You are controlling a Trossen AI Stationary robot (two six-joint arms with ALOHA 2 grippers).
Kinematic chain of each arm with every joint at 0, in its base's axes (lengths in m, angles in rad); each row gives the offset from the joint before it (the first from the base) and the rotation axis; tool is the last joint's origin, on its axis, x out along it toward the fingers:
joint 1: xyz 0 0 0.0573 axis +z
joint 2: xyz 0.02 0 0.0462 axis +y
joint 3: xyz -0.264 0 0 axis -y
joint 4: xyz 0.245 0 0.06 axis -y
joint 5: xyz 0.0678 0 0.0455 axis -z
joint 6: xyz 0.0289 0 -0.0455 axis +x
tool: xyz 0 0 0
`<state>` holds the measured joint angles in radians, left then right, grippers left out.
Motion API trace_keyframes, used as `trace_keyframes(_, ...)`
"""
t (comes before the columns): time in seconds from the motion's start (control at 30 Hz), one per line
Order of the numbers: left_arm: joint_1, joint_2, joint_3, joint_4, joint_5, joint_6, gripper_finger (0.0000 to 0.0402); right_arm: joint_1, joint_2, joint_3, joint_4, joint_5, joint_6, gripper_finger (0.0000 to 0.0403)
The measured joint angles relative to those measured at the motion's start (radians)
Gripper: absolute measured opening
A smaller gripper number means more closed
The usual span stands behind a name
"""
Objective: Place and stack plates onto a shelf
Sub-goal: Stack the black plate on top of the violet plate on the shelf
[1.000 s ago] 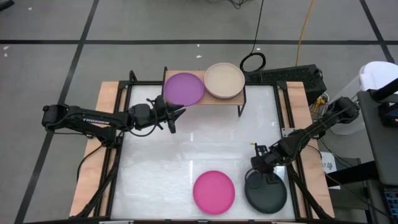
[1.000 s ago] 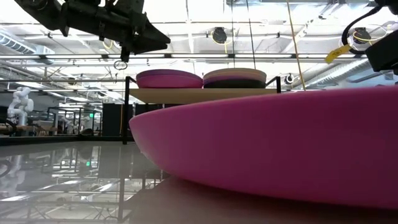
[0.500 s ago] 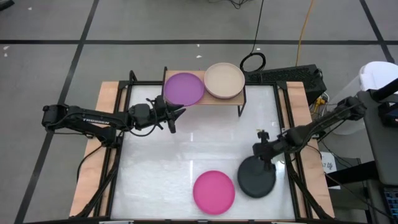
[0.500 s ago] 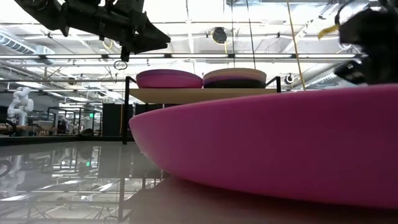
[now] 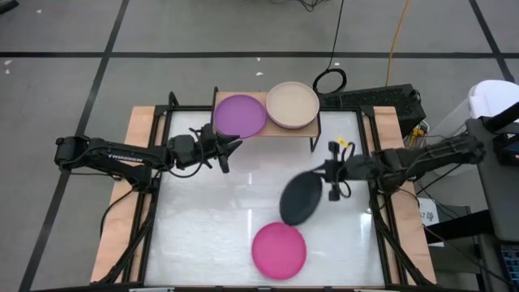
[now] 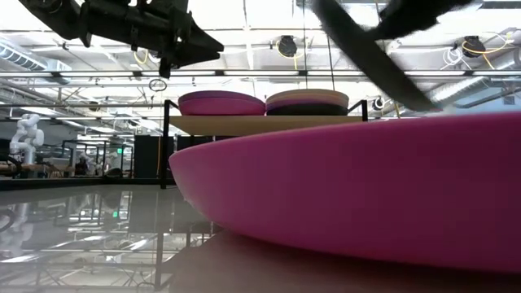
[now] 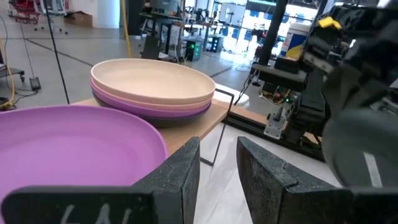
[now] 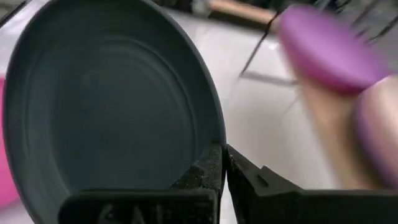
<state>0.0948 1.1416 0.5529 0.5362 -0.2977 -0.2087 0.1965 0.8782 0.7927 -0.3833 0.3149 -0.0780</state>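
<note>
Right claw (image 5: 331,180), clamped on the dark grey plate (image 5: 300,198), has lifted it toward the shelf (image 5: 276,130); left claw (image 5: 229,148) narrowly parted beside it above the glossy white table (image 5: 203,211).

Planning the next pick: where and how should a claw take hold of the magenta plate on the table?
Probably by its raised rim. The magenta plate lies flat and alone on the white table, so a pinch across the edge suits it, as the right claw holds the dark grey plate. Coming from the right side looks most open; the left claw waits by the shelf.

Robotics lab: other robot arms (image 6: 24,134), equipment racks (image 7: 283,81), exposed ceiling pipes (image 6: 260,75)
</note>
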Motion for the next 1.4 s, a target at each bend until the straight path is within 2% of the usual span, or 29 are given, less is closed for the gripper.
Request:
trace_keyframes(0.33, 0.000, -0.001, 0.000, 0.061, 0.000, 0.039, 0.0111, -0.260, 0.062, 0.018, 0.384, -0.018, -0.144, 0.0000)
trace_keyframes(0.53, 0.005, -0.030, 0.010, 0.069, 0.000, 0.075, 0.0111, -0.436, 0.127, 0.045, 0.528, -0.213, -0.078, 0.0000)
trace_keyframes(0.73, 0.012, -0.067, 0.025, 0.072, 0.000, 0.107, 0.0111, -0.556, 0.264, 0.187, 0.513, -0.419, -0.009, 0.0000)
trace_keyframes(0.87, 0.012, -0.096, 0.025, 0.071, 0.000, 0.133, 0.0111, -0.597, 0.376, 0.299, 0.461, -0.499, -0.012, 0.0000)
trace_keyframes(1.0, 0.015, -0.164, 0.025, 0.069, 0.000, 0.175, 0.0111, -0.625, 0.475, 0.355, 0.470, -0.507, -0.041, 0.0000)
trace_keyframes(1.2, 0.016, -0.243, 0.025, 0.062, 0.000, 0.175, 0.0111, -0.669, 0.596, 0.362, 0.633, -0.506, -0.052, 0.0000)
trace_keyframes(1.4, 0.016, -0.230, 0.025, 0.057, 0.000, 0.175, 0.0111, -0.746, 0.681, 0.365, 0.916, -0.506, 0.127, 0.0000)
